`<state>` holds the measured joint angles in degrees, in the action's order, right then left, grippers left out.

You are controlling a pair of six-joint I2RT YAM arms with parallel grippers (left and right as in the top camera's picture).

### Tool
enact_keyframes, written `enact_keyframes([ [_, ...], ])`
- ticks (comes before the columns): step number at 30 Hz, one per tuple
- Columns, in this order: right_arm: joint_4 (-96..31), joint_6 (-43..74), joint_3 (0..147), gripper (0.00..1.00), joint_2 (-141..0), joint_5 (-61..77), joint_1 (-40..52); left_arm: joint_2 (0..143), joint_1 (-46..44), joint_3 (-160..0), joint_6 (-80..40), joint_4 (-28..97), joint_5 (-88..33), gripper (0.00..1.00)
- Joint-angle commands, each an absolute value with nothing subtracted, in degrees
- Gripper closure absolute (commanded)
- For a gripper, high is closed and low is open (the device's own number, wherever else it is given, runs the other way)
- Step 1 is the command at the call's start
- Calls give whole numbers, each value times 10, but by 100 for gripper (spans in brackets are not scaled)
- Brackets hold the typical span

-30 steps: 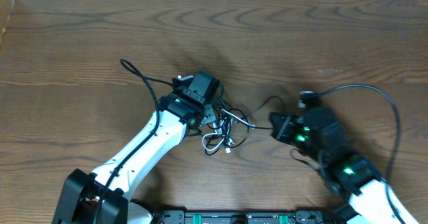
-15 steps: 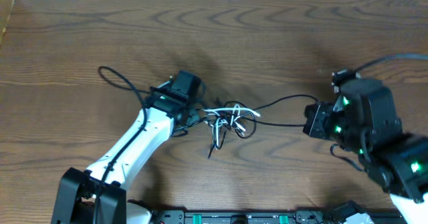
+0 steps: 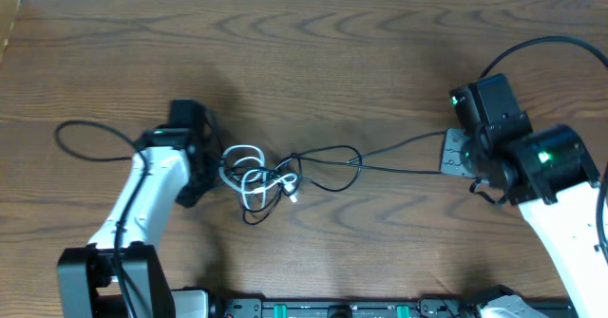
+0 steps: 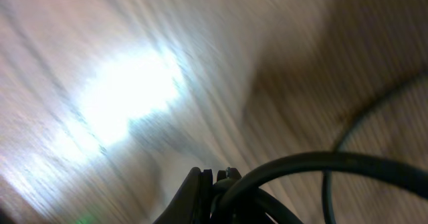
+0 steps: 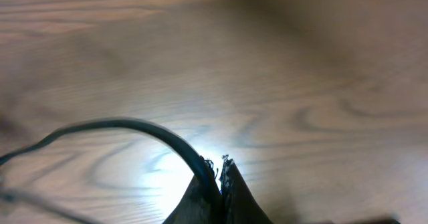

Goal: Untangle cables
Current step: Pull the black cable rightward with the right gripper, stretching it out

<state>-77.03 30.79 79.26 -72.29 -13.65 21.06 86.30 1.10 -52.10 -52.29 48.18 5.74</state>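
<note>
Cables [image 3: 261,177] overhead lie on the table [image 3: 380,52], white cable [image 3: 249,176] knotted into black cable [image 3: 328,155], strung between left gripper [image 3: 213,171] and right gripper [image 3: 445,161], seemingly to tease the knot open; left wrist: fingers [image 4: 194,197] pinched together on black cable [image 4: 314,160]; right wrist: jaws likewise clamped on black cable [image 5: 134,126].

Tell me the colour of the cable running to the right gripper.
Black; the black cable shows best in the overhead view.
</note>
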Motion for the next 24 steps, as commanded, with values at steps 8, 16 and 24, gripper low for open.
enact_keyframes([
  [8, -801, 397, 806, 99, -782, -281, 88, 865, 184, -492, -522, 488, 65, 92],
  [16, -788, 406, 806, 99, -832, -275, 63, 865, 219, -478, -508, 473, 20, 92],
  [24, -795, 385, 805, 99, -907, -279, 63, 865, 218, -478, -480, 458, -9, 92],
])
